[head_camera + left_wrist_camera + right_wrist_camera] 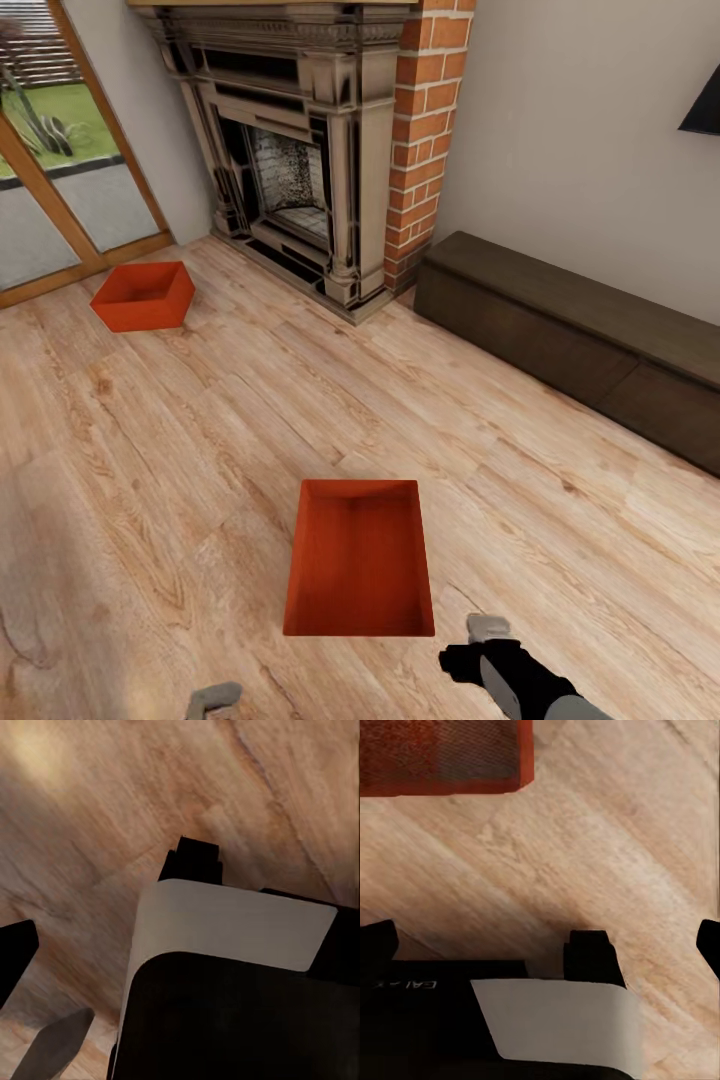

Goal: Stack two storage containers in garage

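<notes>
Two red-orange open-top storage containers sit on the living room's light wood floor. The near container (359, 560) lies just ahead of me, and a corner of it (442, 754) shows in the right wrist view. The far container (145, 295) rests by the glass door, left of the fireplace. My right gripper (487, 628) hovers just right of the near container's front corner, its black fingers (376, 939) spread wide and open, holding nothing. My left gripper (215, 696) is low at the view's bottom edge, left of the near container, with one black finger (13, 954) far out to the side over bare planks.
A dark ornate fireplace (290, 150) with a red brick column (425, 130) stands at the back. A long low dark cabinet (580, 340) runs along the right wall under a black TV corner (703, 105). A glass door (50, 190) is at the left.
</notes>
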### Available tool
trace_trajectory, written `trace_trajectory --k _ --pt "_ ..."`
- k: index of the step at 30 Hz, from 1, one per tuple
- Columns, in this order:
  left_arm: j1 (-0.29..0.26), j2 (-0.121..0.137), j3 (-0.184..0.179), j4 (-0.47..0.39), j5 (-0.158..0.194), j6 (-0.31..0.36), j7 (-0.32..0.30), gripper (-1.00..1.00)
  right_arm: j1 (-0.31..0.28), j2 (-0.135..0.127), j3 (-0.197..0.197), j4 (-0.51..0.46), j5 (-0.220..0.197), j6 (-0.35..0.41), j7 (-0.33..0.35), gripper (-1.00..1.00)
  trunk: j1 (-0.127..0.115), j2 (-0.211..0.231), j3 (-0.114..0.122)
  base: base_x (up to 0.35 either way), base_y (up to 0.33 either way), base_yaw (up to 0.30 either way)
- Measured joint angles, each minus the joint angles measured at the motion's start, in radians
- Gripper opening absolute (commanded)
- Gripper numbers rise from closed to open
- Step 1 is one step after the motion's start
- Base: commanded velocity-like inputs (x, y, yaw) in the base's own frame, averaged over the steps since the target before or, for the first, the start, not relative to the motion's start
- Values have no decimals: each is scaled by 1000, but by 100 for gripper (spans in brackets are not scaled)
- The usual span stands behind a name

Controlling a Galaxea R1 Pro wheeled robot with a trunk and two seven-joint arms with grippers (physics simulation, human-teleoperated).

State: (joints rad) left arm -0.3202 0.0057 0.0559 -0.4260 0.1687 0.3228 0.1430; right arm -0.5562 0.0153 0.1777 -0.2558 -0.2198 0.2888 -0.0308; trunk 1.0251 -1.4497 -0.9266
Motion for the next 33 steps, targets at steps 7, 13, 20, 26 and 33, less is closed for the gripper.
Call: trace_trajectory --k 7,13,20,26,33 --pt "-253 -27 -4 25 2 20 11 100 -200 82 4 12 -8 -5 -62 100 0 0 0 0 0 0" --pt "-440 -95 -7 55 -16 9 23 100 -267 98 0 12 -11 -162 -87 100 0 0 0 0 0 0" --pt "-450 -112 -15 101 -18 -156 52 100 -267 83 1 94 -9 -258 -88 100 0 0 0 0 0 0" --pt "-450 -113 -38 128 -26 -179 58 100 -267 80 1 156 -10 -347 -88 100 0 0 0 0 0 0" --pt "-450 -112 -79 136 -66 -186 60 100 -267 80 4 191 -9 -367 -85 100 0 0 0 0 0 0"
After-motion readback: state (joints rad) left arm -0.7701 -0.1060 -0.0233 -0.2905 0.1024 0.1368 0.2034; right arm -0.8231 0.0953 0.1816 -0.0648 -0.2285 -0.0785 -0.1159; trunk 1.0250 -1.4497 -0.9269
